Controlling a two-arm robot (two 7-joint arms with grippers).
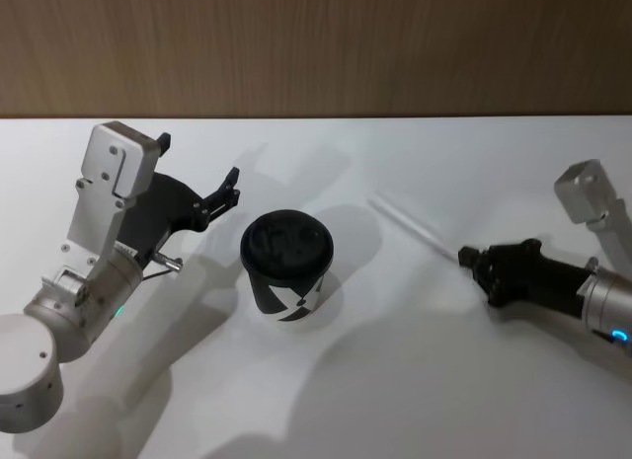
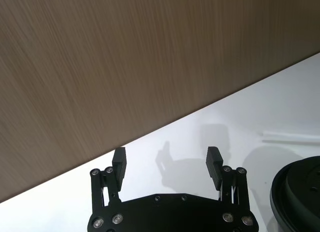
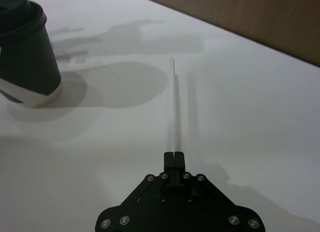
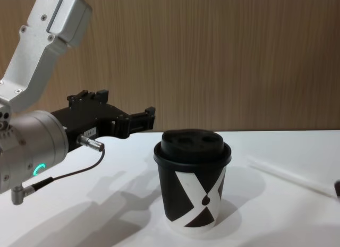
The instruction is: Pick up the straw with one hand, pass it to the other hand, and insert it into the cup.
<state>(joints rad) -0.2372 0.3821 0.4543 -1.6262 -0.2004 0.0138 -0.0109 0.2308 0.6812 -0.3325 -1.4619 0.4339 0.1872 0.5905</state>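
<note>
A plain white tabletop [image 1: 444, 380] is shown, smooth and matte; its far edge is met by a wood-grain wall [image 1: 316, 44]. A black paper cup [image 1: 287, 252] with a white X-like pattern and a black domed lid is stood upright near the middle of the tabletop, its white base rim set on the surface. A thin white straw [image 1: 415, 224] is seen between the cup and the right edge, slanted from the far middle towards that edge; whether it is laid flat or slightly raised cannot be told.

Bright, even light; soft overlapping shadows across the white table [image 1: 444, 380]
</note>
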